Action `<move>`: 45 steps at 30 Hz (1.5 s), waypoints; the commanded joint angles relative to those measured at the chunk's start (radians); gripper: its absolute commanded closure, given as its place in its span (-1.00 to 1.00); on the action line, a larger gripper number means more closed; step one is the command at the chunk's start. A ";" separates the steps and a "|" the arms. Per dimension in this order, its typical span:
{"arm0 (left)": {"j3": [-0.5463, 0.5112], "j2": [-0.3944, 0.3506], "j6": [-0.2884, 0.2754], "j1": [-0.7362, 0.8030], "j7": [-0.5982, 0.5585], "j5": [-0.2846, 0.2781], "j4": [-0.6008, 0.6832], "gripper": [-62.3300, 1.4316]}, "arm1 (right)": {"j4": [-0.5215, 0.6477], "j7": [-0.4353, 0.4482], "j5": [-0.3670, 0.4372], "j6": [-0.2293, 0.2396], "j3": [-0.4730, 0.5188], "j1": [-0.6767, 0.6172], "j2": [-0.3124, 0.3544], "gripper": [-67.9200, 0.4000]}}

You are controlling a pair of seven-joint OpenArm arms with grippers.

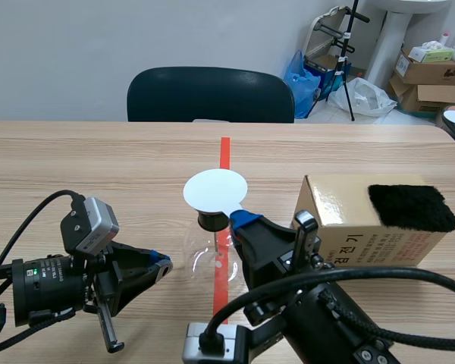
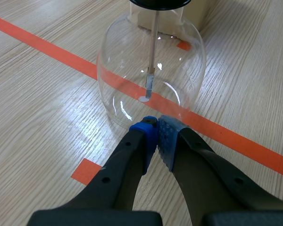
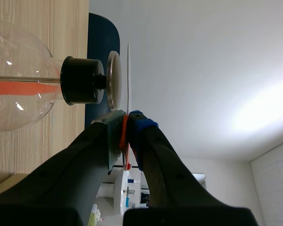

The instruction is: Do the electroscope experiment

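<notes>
Our right gripper (image 1: 239, 219), mid-frame, pinches the white disc (image 1: 215, 189) by its edge over the glass flask (image 1: 205, 262) at lower centre; we judge both light and fragile. Our left gripper (image 1: 163, 267) is closed, empty.

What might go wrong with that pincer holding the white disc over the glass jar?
The right pincer grips the white disc only by its edge, so it might slip or tilt. The disc is close to the metal plate of the glass jar; pushing on might topple it. The shut left pincer, right beside the glass, might nudge it.
</notes>
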 commanded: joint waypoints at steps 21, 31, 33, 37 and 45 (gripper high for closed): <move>-0.003 0.005 -0.002 -0.001 -0.013 -0.011 0.014 0.83 | 0.009 -0.047 -0.001 -0.011 0.006 0.006 0.005 0.96; -0.003 0.005 -0.002 -0.001 -0.013 -0.011 0.014 0.83 | 0.009 -0.244 -0.001 -0.011 0.006 0.006 0.005 0.96; -0.003 0.005 -0.002 -0.001 -0.013 -0.011 0.014 0.83 | 0.009 -0.288 -0.001 -0.011 0.006 0.006 0.005 0.96; -0.003 0.005 -0.002 -0.001 -0.013 -0.011 0.014 0.83 | 0.009 -0.372 -0.001 -0.011 0.006 0.006 0.005 0.96; -0.003 0.005 -0.002 -0.001 -0.014 -0.011 0.014 0.83 | 0.009 -0.509 -0.001 -0.011 0.006 0.006 0.005 0.96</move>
